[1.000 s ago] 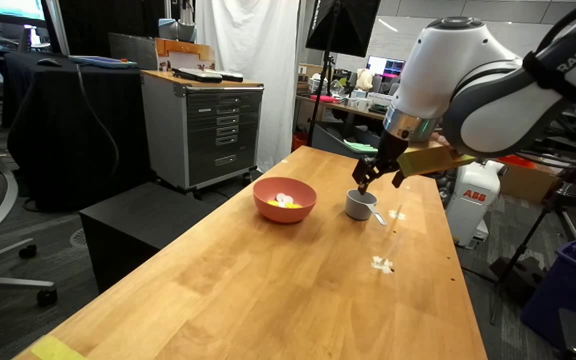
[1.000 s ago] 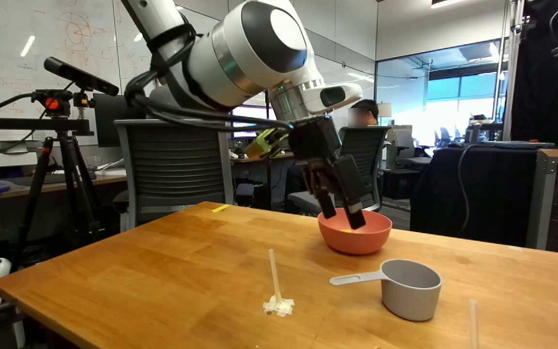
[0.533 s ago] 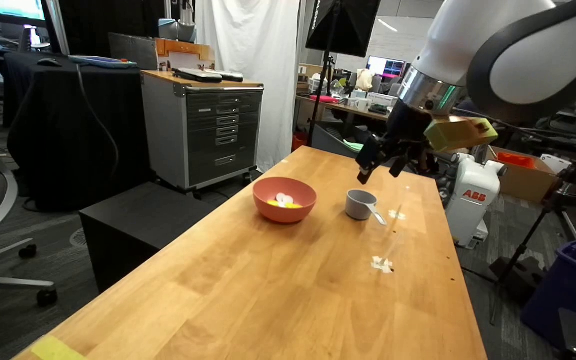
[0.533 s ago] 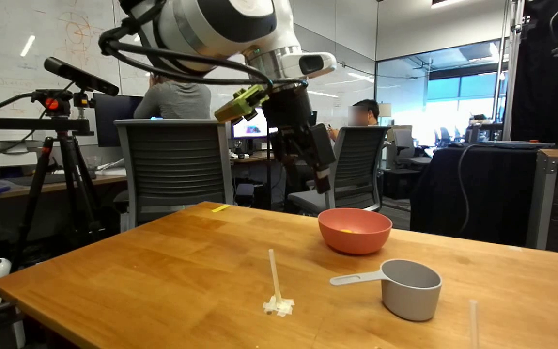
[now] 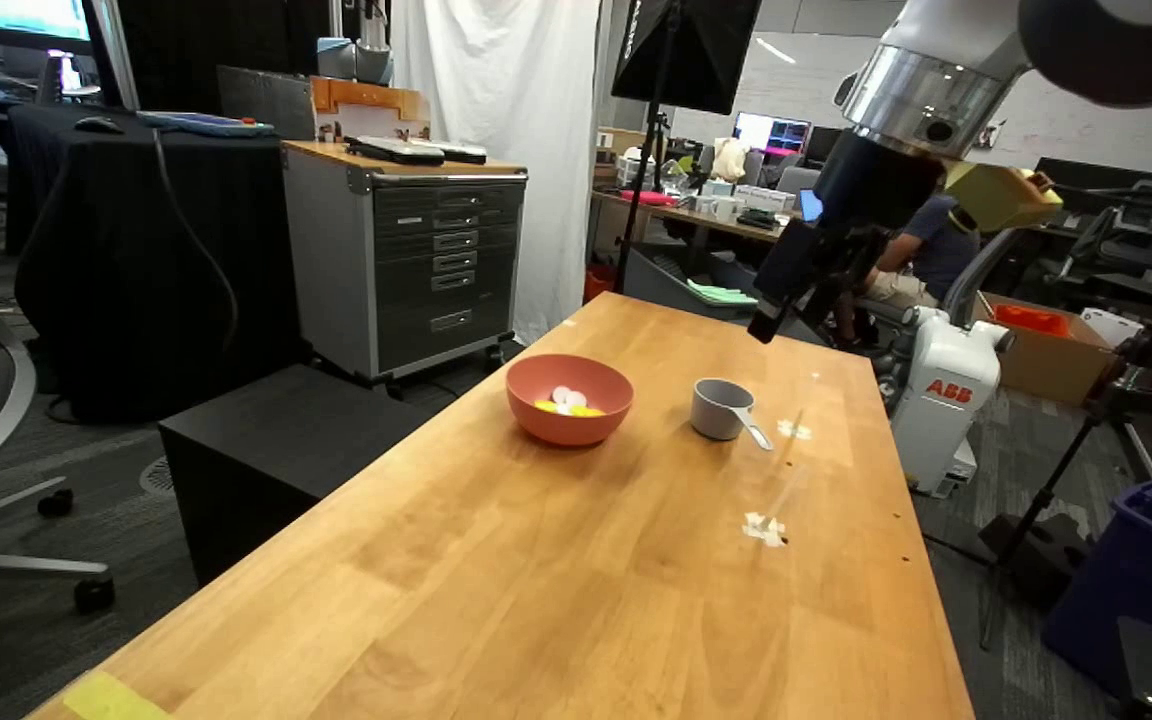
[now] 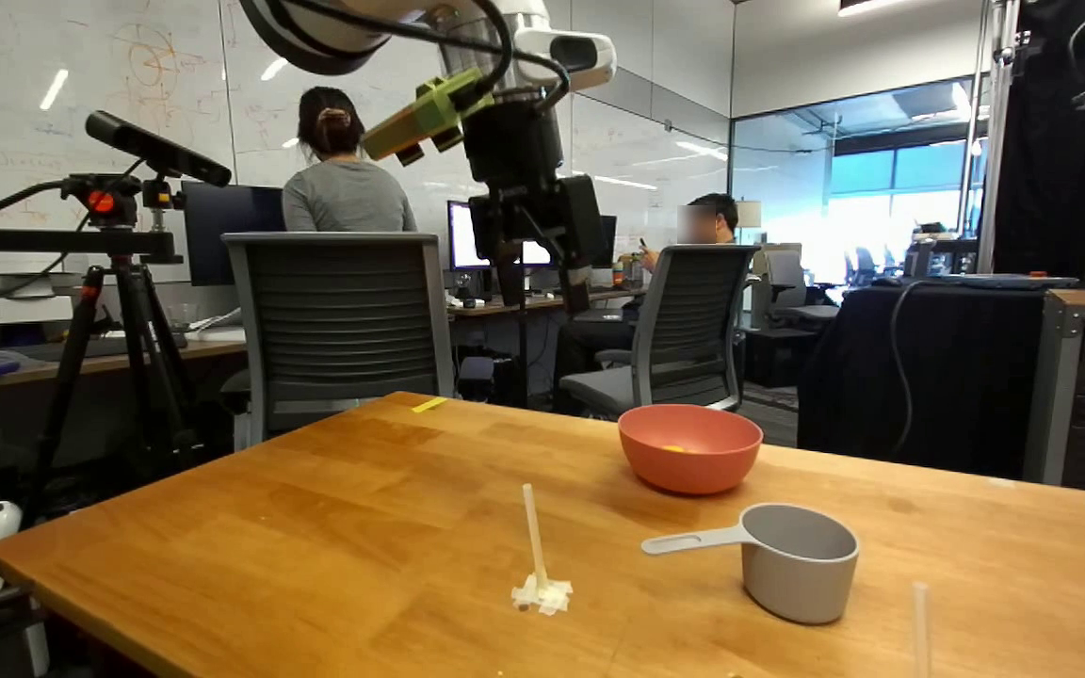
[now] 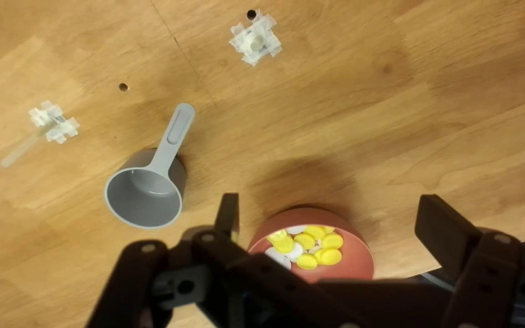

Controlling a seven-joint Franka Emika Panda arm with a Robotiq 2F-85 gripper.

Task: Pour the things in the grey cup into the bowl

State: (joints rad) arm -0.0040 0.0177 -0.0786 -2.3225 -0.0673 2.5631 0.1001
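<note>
Wrist view: the jaws stand wide and empty, well apart from the grey cup (image 7: 145,198) and bowl (image 7: 356,258).

Grey cup (image 7: 146,200) near red bowl (image 7: 355,259) of yellow and white discs (image 7: 305,241)

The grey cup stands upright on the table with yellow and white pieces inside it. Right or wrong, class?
Wrong container: the wrist view shows the yellow and white pieces in the pink-red bowl; the grey cup does stand upright on the table.
</note>
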